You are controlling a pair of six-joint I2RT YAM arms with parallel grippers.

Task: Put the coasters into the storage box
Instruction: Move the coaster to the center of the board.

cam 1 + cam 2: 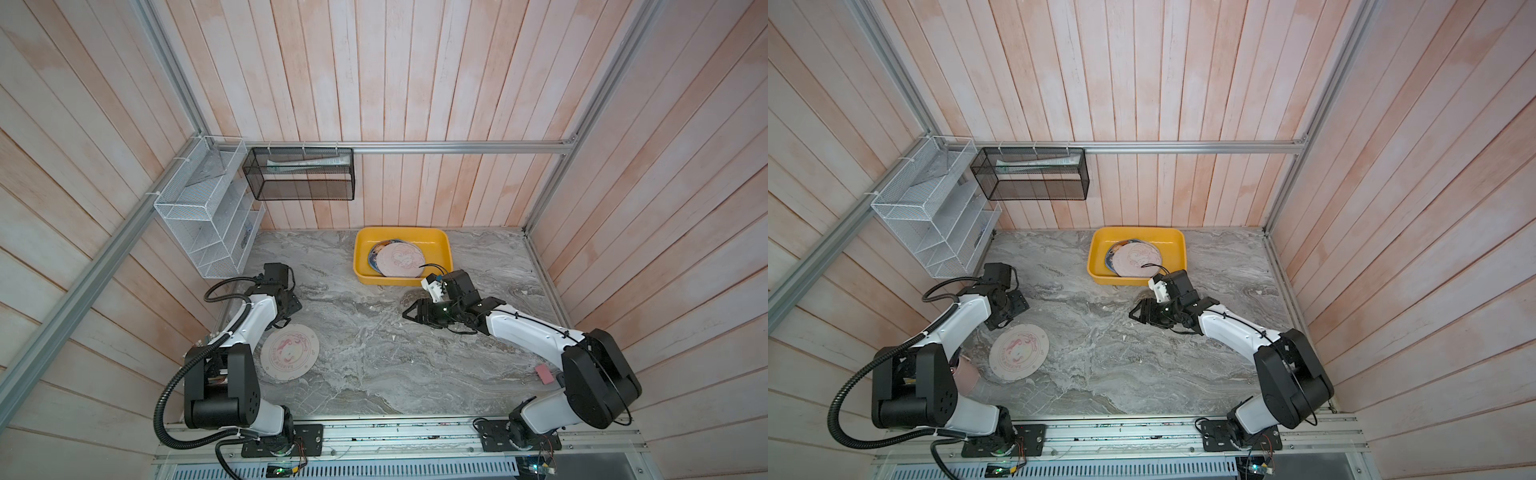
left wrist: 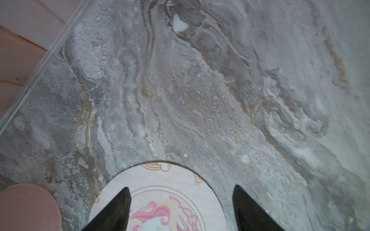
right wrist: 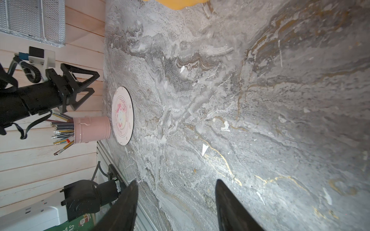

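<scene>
right wrist view: coaster [image 3: 122, 115] lettering too small.

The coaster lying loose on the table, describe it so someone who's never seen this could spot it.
Start at the grey marble tabletop, on the left arm's side. There, beside a pink pencil cup, the coaster lies flat. It is cream with a pink-maned cartoon animal inside rings, the only one outside the yellow storage box.

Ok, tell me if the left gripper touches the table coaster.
Apart. The right wrist view shows the left gripper hanging clear above the coaster.
</scene>
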